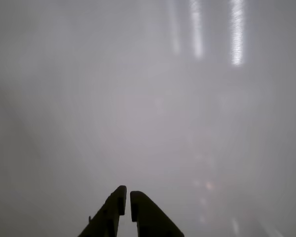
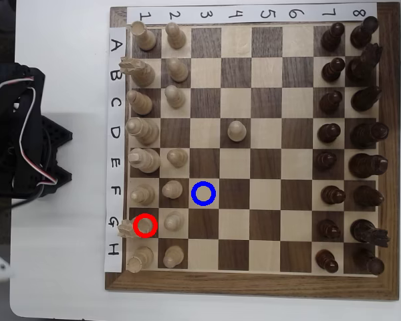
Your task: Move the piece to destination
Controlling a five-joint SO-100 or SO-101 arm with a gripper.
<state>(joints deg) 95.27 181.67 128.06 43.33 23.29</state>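
Black arm (image 2: 17, 127), white and red cables; dark tapered tool (image 1: 127, 198) fingers.

Cream knight (image 2: 128, 228) upright beside red ring, blue-ringed square (image 2: 204, 193) unoccupied
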